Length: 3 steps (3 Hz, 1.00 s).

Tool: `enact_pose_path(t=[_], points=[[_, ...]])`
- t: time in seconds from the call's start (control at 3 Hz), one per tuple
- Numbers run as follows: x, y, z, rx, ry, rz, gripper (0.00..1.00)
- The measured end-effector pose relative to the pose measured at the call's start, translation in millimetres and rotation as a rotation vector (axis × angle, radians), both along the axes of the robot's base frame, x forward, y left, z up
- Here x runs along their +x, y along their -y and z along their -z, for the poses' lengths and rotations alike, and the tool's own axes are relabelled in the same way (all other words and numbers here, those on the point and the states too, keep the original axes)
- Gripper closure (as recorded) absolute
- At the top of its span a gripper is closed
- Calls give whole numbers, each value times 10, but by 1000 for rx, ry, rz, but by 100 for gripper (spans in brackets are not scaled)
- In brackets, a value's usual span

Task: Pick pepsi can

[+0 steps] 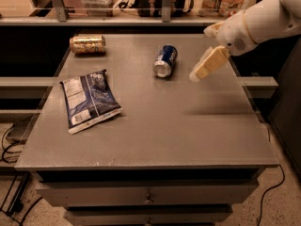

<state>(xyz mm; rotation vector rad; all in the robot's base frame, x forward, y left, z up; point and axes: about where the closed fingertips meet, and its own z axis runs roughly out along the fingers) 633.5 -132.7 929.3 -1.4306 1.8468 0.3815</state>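
Note:
The pepsi can (164, 60), blue with white markings and a silver top, lies on its side on the grey table (155, 121), toward the back middle, with its top facing the front. My gripper (196, 74) hangs from the white arm at the upper right. It is above the table, just to the right of the can and apart from it. It holds nothing.
A gold can (87, 44) lies on its side at the back left. A flat blue-and-white chip bag (89, 100) lies at the left. A shelf with clutter runs behind the table. Drawers sit below the table's front edge.

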Motion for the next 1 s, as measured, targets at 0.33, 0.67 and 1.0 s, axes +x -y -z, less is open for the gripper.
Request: enact_pose_path(t=[0.33,0.67,1.0], points=[[257,-162,171,31,-29,-44,0],[448,-345,392,43,-70,-89,0],[637,-518,574,54,-87,-119,0]])
